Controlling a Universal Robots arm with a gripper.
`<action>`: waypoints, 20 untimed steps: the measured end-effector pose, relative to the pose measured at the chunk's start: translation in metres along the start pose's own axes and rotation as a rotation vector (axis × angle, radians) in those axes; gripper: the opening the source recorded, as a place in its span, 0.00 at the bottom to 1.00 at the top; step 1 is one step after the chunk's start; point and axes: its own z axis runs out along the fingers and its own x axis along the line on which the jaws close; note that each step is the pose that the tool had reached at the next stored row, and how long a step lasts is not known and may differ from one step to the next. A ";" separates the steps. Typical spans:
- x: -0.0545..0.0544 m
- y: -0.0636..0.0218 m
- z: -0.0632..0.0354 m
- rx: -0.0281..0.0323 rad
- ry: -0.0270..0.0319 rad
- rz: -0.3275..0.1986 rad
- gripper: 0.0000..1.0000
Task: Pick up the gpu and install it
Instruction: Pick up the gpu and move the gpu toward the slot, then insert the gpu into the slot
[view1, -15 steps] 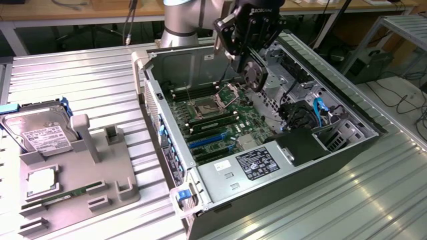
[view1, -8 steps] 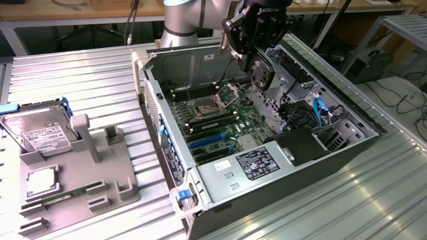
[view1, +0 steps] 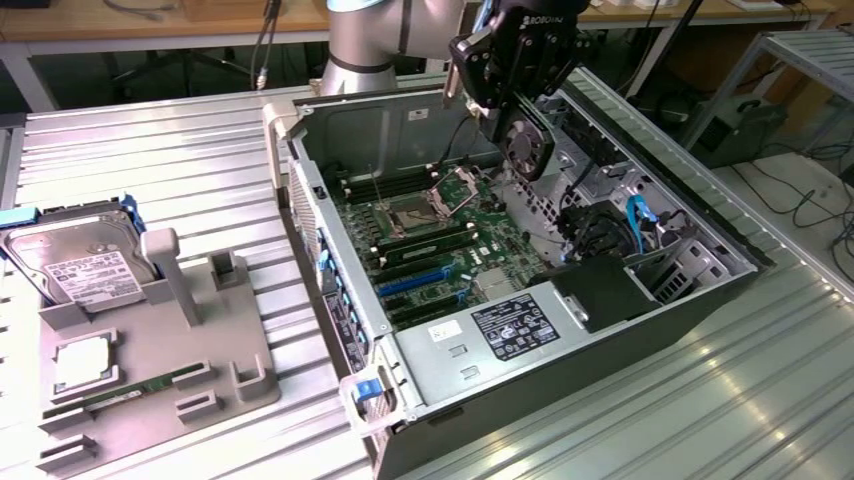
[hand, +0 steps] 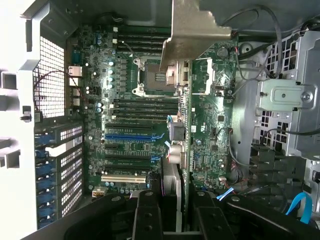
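The gpu (view1: 530, 142) is a dark card with a round fan, and it hangs tilted over the open computer case (view1: 310, 200), above the motherboard's far end. My gripper (view1: 514, 80) is shut on its upper edge. In the wrist view the gpu (hand: 183, 145) shows edge-on between my gripper's (hand: 179, 217) black fingers (hand: 147, 215), with its pale metal bracket (hand: 192, 35) at the far end. Below it lies the motherboard (hand: 215, 115), with the blue expansion slot (hand: 131, 136) off to one side of the card. The card touches no slot.
At the exterior view's left, a grey holder (view1: 174, 330) carries a hard drive (view1: 74, 262), a processor (view1: 83, 358) and a green RAM stick (view1: 144, 385). Inside the case are the power supply (view1: 514, 325), blue cables (view1: 638, 218) and drive bays (view1: 674, 270).
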 end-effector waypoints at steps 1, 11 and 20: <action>0.000 0.0000 0.0000 0.0000 0.0000 0.000 0.28; 0.000 0.0000 -0.0001 -0.0007 -0.0013 -0.043 0.28; 0.000 0.0000 0.0000 -0.0038 -0.0062 -0.200 0.28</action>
